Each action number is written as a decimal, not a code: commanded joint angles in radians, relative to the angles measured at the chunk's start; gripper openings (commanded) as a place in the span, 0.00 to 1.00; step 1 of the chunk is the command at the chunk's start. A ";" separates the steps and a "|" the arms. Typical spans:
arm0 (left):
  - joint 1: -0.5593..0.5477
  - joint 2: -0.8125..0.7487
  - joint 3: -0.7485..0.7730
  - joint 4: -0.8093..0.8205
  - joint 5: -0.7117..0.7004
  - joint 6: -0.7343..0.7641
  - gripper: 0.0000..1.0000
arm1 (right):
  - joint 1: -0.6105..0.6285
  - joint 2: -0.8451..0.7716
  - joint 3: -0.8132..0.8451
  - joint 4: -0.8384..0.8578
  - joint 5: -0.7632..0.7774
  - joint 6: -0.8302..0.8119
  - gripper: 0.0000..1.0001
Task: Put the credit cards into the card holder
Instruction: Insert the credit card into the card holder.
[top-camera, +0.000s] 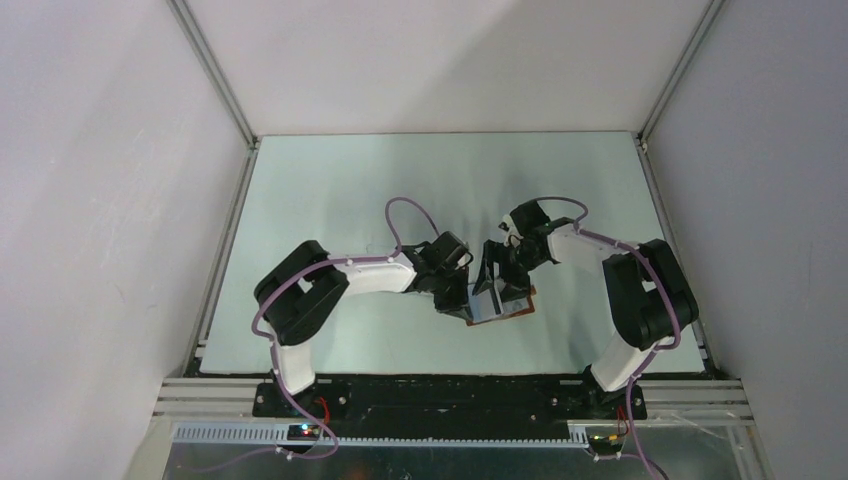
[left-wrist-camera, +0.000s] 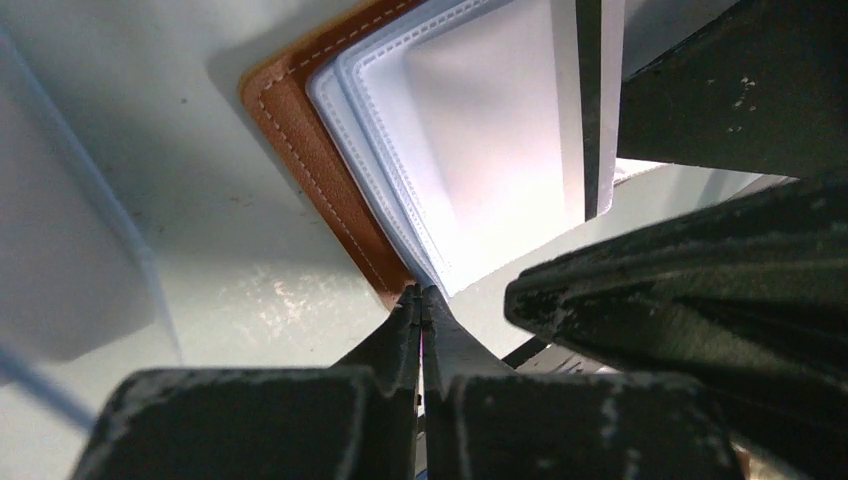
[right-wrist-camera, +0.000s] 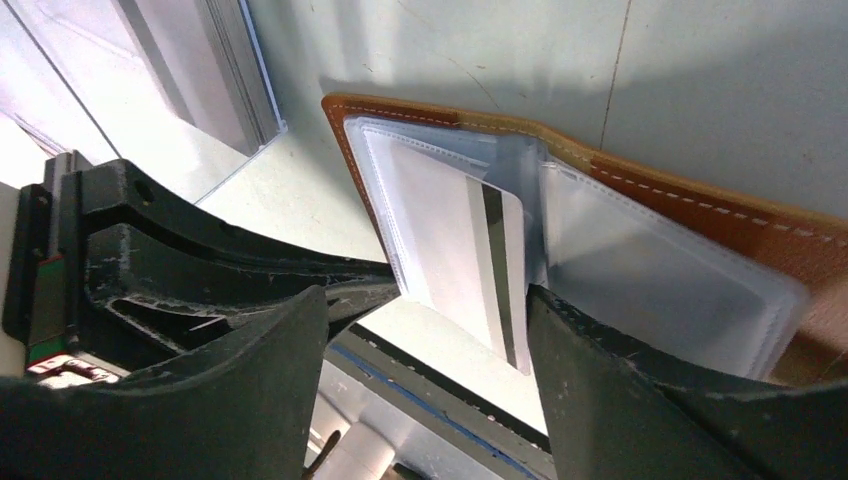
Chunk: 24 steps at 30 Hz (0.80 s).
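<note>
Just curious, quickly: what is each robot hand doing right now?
Left gripper: fingers closed, tips at the wallet's edge.
Right gripper: fingers open, either side of the card.

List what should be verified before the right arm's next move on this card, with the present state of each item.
1. The card holder lies open on the table: ok.
2. The left gripper is shut on the card holder's pocket edge: ok.
3. The credit card is fully seated in the clear pocket: not ok. Its striped end sticks out.
4. The right gripper is open, with one finger on each side of the credit card: ok.
5. More cards are waiting to go in: ok. What looks like a stack of others is in view beside the card holder.
</note>
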 joint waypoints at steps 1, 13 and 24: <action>0.011 -0.073 -0.008 -0.011 -0.030 0.039 0.01 | -0.006 -0.028 0.005 0.000 -0.048 -0.006 0.69; 0.014 -0.027 0.006 -0.019 -0.010 0.062 0.00 | 0.092 0.057 0.006 0.041 -0.057 -0.043 0.57; 0.025 -0.164 -0.028 -0.029 0.001 0.099 0.45 | 0.024 -0.074 0.006 -0.064 0.009 -0.080 0.69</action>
